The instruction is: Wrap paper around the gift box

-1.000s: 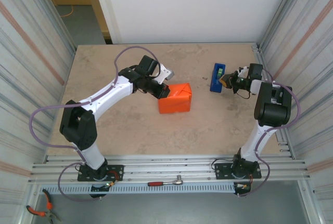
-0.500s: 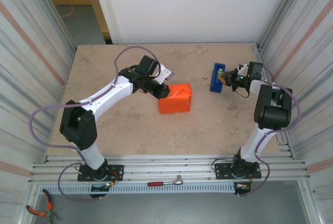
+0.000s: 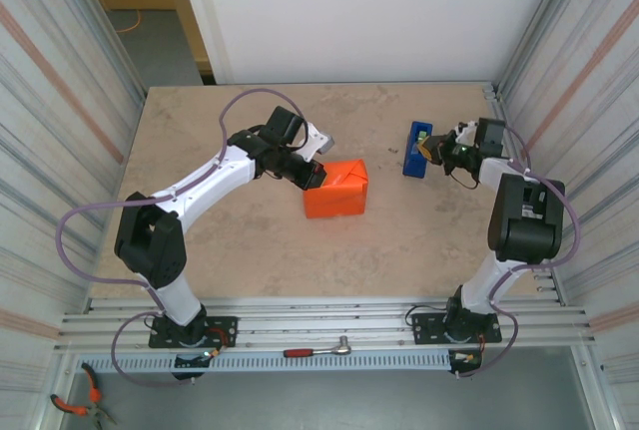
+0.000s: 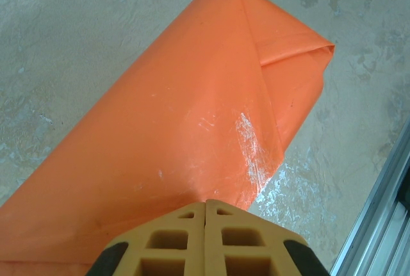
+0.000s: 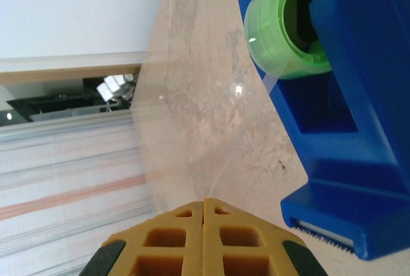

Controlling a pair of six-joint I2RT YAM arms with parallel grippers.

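Right gripper (image 3: 437,152) has edged toward the tape dispenser (image 3: 414,154), closed on clear tape (image 5: 224,161). Left gripper (image 3: 318,179), closed, pins the paper (image 3: 339,193), well left of the tape.

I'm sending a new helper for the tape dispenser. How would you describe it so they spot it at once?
Look at the far right part of the beige table, beside the right gripper. The tape dispenser stands there, a blue block with a green roll whose clear tape runs to that gripper. Its blue body sets it apart from the orange paper parcel to its left.
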